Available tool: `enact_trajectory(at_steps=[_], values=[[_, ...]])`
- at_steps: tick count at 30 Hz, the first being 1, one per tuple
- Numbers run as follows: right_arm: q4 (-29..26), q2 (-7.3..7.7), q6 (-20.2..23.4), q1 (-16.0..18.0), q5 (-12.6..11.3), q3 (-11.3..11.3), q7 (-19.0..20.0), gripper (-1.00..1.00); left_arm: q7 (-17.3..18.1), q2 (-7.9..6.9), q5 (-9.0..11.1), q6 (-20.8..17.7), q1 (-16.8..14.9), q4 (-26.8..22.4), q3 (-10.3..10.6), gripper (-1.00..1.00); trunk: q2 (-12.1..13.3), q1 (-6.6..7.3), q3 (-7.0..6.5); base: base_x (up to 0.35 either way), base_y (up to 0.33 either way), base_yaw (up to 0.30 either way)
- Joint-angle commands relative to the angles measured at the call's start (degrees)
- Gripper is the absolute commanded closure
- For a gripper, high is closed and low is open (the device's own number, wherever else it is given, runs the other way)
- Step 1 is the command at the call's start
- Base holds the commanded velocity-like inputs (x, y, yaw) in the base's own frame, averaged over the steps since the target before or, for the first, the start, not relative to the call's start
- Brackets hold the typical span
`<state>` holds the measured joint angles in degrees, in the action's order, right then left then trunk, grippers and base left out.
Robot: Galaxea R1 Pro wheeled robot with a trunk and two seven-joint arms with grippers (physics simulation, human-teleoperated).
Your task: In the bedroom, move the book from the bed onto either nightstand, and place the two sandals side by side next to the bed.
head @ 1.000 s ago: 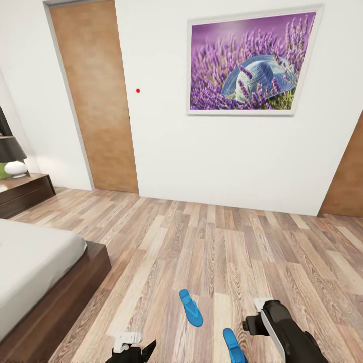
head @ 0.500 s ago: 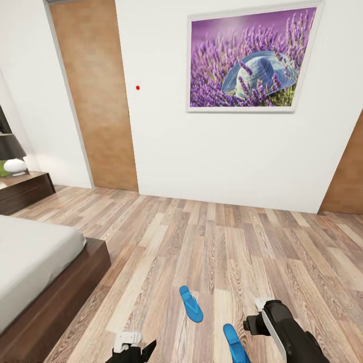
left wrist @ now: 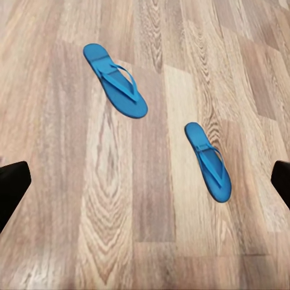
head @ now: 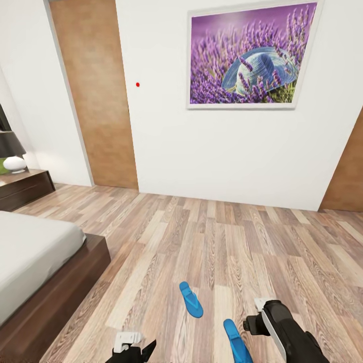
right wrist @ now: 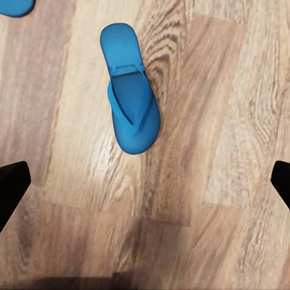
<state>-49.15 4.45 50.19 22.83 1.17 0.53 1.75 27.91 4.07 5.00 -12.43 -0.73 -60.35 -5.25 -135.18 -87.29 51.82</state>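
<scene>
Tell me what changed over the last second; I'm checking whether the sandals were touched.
Nothing was grasped or released. The whole head view slid slightly, so the camera moved, not the things. Both sandals, one farther out and one nearer, still lie apart on the wood floor. The left gripper and right gripper hold the same places, jaws wide in the wrist views.

My right arm (head: 290,338): glossy black rounded shell with a white stripe along it and a white block at the wrist. Left gripper (head: 132,348): black angular body, white bracket on top. Fingertips (left wrist: 12,184) in both wrist views are plain matte black.
</scene>
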Motion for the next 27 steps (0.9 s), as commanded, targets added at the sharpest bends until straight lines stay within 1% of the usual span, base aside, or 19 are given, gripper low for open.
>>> enact_trajectory(at_steps=[1,20,27], values=[[-0.06,0.03,0.26,0.03,0.14,0.05,0.18,-1.0,0.31,0.06,0.53,-0.57,-0.03,-0.04,-0.2,-1.0,-0.44,-0.21,0.24,0.0,0.0,0.0],[0.02,-0.04,0.18,0.03,0.14,0.09,0.05,-1.0,0.35,0.06,0.53,-0.57,-0.04,-0.02,-0.2,-1.0,-8.06,-4.39,3.65,0.0,0.0,0.0],[0.02,-0.05,0.18,0.03,0.21,0.09,-0.06,-1.0,0.3,0.06,0.53,-0.57,-0.05,0.03,-0.2,-1.0,-8.15,-4.57,5.2,0.0,0.0,0.0]])
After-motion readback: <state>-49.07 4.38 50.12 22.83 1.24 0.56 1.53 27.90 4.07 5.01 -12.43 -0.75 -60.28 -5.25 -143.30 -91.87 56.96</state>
